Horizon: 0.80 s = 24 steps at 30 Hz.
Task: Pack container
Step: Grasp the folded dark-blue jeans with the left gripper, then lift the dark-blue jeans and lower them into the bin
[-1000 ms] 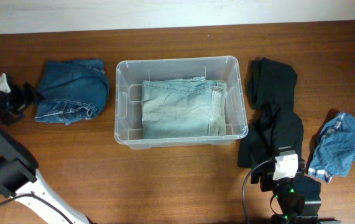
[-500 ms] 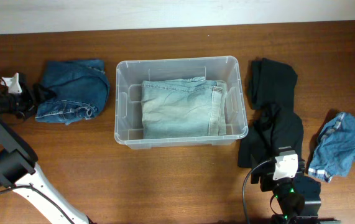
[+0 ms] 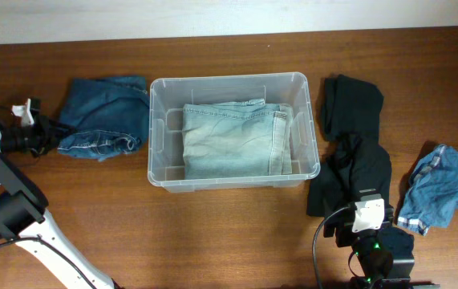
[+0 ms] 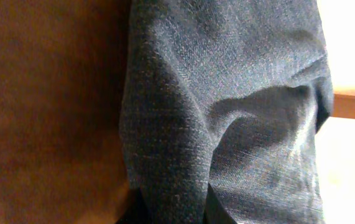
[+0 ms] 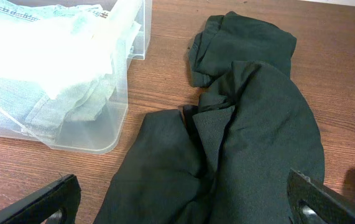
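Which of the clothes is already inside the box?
The pale, folded jeans, lying inside the clear box. The dark jeans, black garment and small blue piece lie outside on the table.

Looks like a robotics lab bench, though little beyond the tabletop shows: a brown wood-grain table (image 3: 229,233) against a plain pale wall (image 3: 212,16), a cabled robot arm (image 3: 373,249) at its edge, dark jeans (image 3: 104,116) and a black garment (image 3: 357,160) laid out beside a clear container (image 3: 233,181).

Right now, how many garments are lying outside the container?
3: dark jeans left of the container, a black garment right of it, a blue one far right. The black heap could hide another.
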{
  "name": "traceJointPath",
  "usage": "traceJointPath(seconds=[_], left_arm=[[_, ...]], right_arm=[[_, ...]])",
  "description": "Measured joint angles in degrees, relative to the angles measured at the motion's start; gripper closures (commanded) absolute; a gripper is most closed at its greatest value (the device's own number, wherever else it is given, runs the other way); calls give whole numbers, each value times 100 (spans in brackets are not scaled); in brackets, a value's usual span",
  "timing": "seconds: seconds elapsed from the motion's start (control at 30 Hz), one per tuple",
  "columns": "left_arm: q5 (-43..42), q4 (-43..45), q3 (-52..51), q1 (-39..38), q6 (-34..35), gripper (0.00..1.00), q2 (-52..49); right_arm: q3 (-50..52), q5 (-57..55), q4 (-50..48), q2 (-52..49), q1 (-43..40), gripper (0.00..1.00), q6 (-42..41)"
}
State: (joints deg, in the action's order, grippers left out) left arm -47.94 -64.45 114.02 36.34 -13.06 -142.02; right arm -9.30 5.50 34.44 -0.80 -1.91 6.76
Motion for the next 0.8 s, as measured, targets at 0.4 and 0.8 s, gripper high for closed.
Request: traceJointPath(seconds=[0.4, 0.8], left_arm=[[-549, -1119, 87, 35, -258, 99, 2933], [-501, -817, 192, -2540, 962, 99, 5149]], right_arm=[[0, 2, 0, 0, 0, 1, -7], [0, 0, -2, 0, 0, 1, -11]])
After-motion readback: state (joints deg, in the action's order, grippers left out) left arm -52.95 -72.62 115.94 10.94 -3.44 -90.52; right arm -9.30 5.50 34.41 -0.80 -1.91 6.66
